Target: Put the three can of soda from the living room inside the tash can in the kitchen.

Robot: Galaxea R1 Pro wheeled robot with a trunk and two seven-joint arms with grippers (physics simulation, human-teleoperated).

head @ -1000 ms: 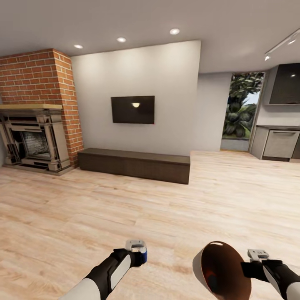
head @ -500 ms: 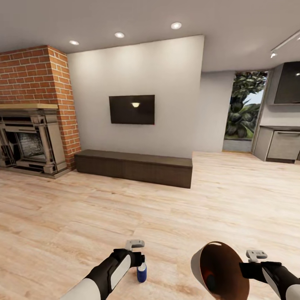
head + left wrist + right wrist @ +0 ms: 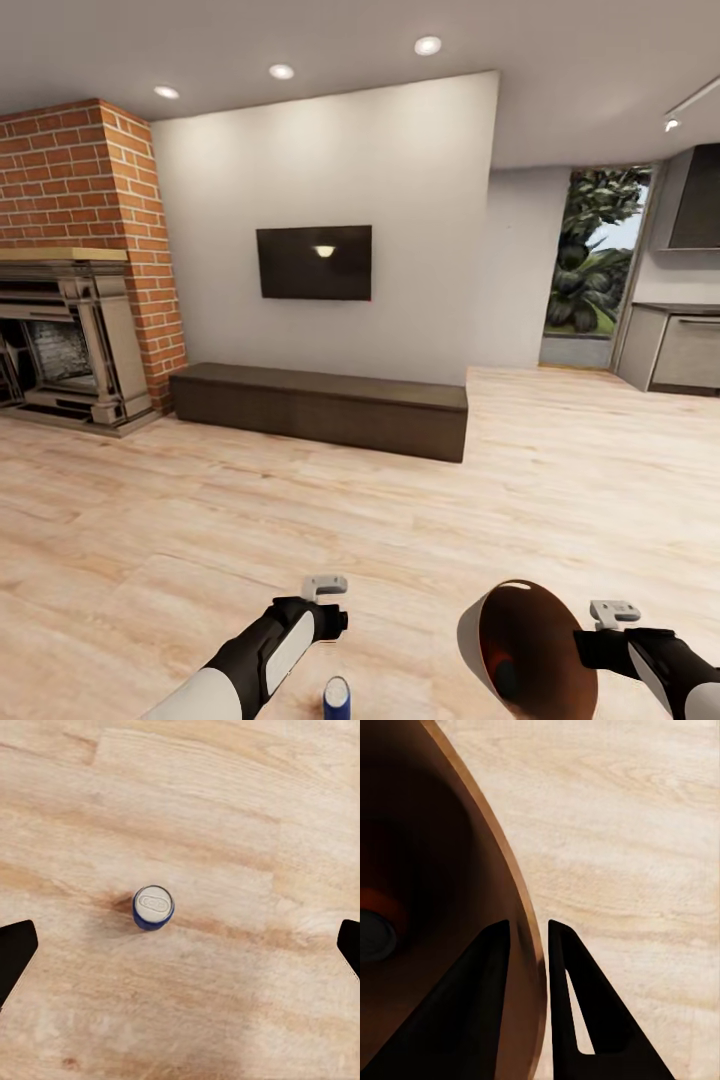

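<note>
- Ahead of me is the wood floor [image 3: 400, 520]; a white wall with a dark television [image 3: 314, 262] stands at 12 o'clock, and a long dark bench [image 3: 320, 408] lies under it.
- At 10 o'clock I see the brick fireplace [image 3: 70, 330]. At 2 o'clock the grey cabinets of the kitchen [image 3: 685, 350] begin, beside a doorway with green plants [image 3: 590, 260].
- The tash can [image 3: 525, 650] hangs at 5 o'clock, tilted, with its brown inside turned toward me. In the right wrist view an orange-red can of soda [image 3: 373, 922] lies deep inside it.
- My right gripper [image 3: 531, 934] is clamped on the rim of the tash can: one finger inside the wall, the other outside.
- My left gripper [image 3: 322, 590] is at 6 o'clock. Its jaws are spread wide and hold nothing; the dark fingertips [image 3: 15, 952] sit far apart in the left wrist view.
- A second can of soda [image 3: 153, 907] stands upright on the floor directly below the left gripper, apart from it. I see its blue side and silver top.
</note>
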